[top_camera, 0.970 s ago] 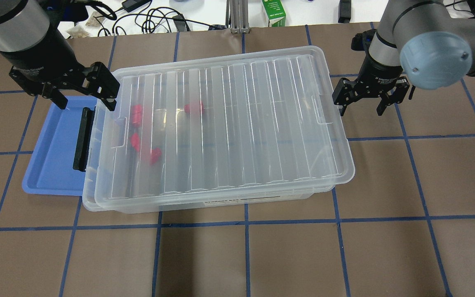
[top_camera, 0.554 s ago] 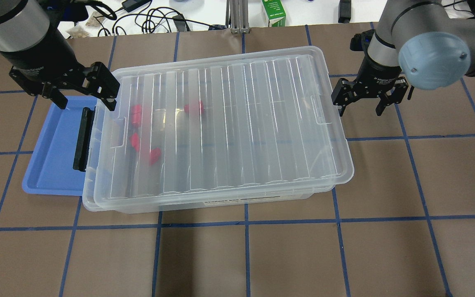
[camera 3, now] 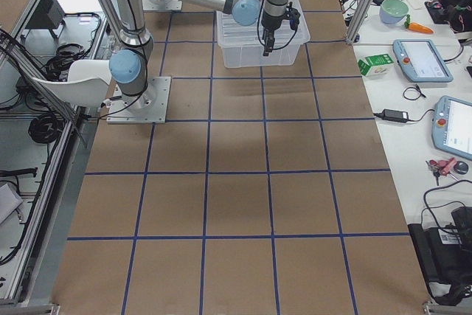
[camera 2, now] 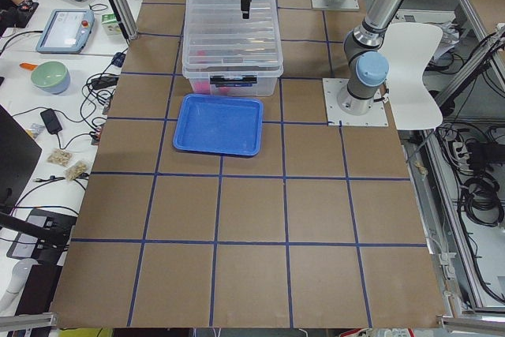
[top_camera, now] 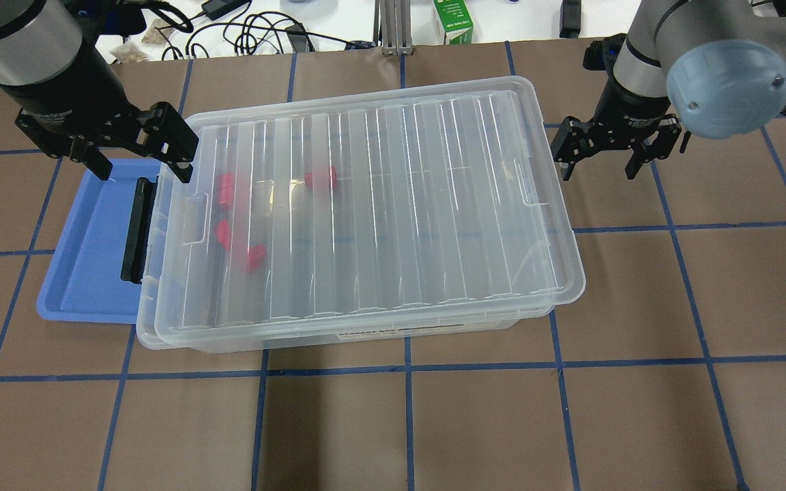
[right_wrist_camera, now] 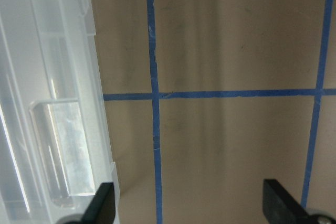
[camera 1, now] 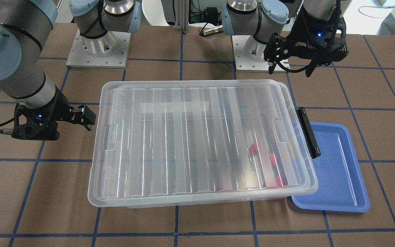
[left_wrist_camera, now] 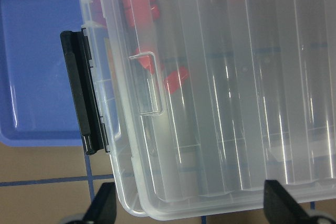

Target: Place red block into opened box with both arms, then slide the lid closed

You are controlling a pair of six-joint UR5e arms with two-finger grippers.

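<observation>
The clear ribbed lid lies over almost the whole box, with only the box's left rim and black clip showing past it. Several red blocks rest inside under the lid, most near the clip end. My left gripper hangs open and empty above the clip end of the box. Beyond the lid's right short edge, my right gripper is open over bare table, touching nothing. The lid's notch shows at the left of the right wrist view.
A blue tray lies at the box's left end, partly beneath it. Cables and a green carton sit on the white bench past the table's far edge. Brown table with blue tape lines surrounds the box.
My right gripper has drifted a little toward the far edge of the table, still open. The left gripper, lid and blocks have barely moved.
</observation>
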